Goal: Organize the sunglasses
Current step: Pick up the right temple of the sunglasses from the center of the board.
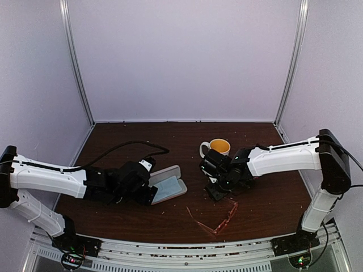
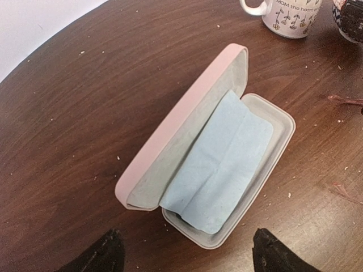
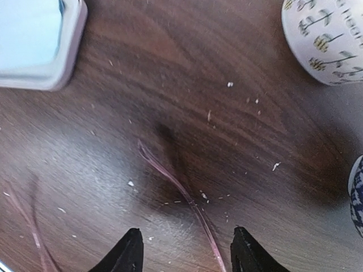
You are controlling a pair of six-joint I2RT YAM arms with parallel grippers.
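The sunglasses (image 1: pixel 218 220) lie unfolded on the dark wooden table near its front edge, thin pink wire with long temples. In the right wrist view one temple (image 3: pixel 176 187) runs along the table between the fingers of my right gripper (image 3: pixel 187 243), which stands open just above it, not touching it. My right gripper (image 1: pixel 218 191) hovers between the mug and the glasses. My left gripper (image 2: pixel 187 252) is open wide at the near end of the open pink case (image 2: pixel 170 136), gripping nothing. A light blue cloth (image 2: pixel 227 164) lies in the case's tray.
A white flowered mug (image 1: pixel 217 147) with yellow inside stands behind the right gripper, also visible as the mug (image 3: pixel 323 39). The open case (image 1: pixel 168 184) sits left of centre. A blue-patterned round thing (image 3: pixel 357 198) shows at the right edge. White crumbs dot the table.
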